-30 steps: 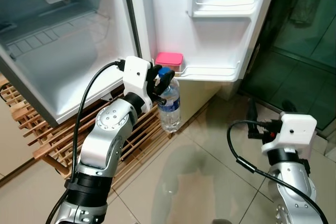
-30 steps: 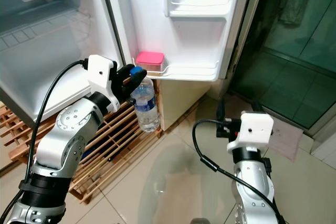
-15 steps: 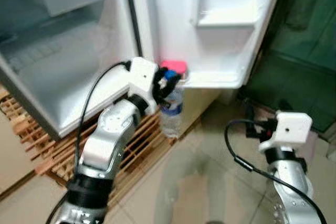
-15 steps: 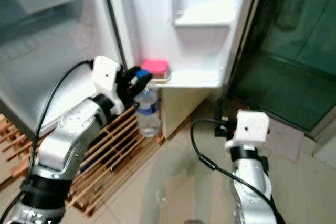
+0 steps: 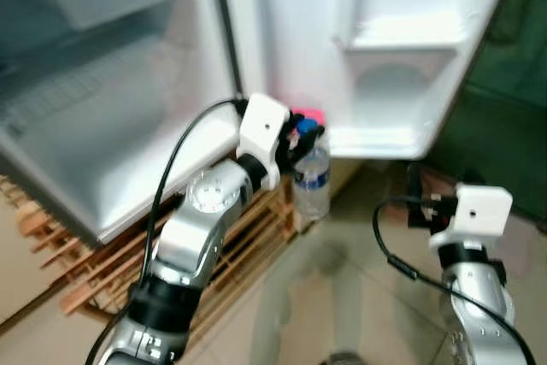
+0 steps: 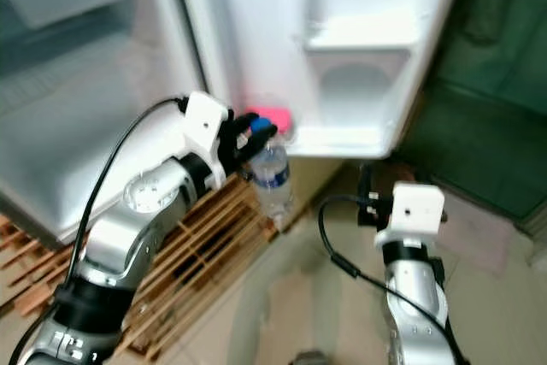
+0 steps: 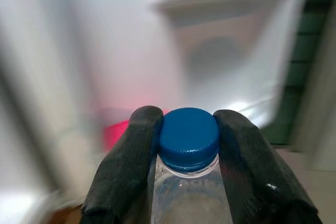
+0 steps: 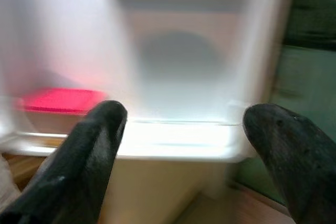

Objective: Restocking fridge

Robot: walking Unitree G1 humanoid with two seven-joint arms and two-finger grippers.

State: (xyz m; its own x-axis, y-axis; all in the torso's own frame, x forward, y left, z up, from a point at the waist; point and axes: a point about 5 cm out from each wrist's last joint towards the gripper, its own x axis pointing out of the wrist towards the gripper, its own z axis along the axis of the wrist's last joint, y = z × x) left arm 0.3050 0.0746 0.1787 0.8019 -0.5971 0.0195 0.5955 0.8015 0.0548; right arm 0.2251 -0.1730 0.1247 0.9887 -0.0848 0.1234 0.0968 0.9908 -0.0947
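Note:
My left gripper [image 5: 303, 137] is shut on the neck of a clear water bottle [image 5: 314, 179] with a blue cap [image 7: 188, 138], and the bottle hangs upright just below the fridge door's bottom shelf [image 5: 389, 138]. A pink-lidded box [image 5: 309, 115] sits at the near end of that shelf, right behind the cap. In the left wrist view both black fingers [image 7: 131, 156] press the cap from either side. My right gripper [image 8: 186, 145] is open, low at the right, pointing at the door shelf [image 8: 173, 142] with nothing between its fingers. The views are blurred.
The open fridge compartment [image 5: 94, 126] lies at the left. The fridge stands on a wooden slatted pallet [image 5: 85, 262]. A tiled floor [image 5: 342, 297] spreads in front, and a dark glass door [image 5: 513, 108] stands at the right.
The camera has shifted, so the fridge door looks further right. My left gripper has carried the bottle a little way at about the same height. The right arm has stayed low.

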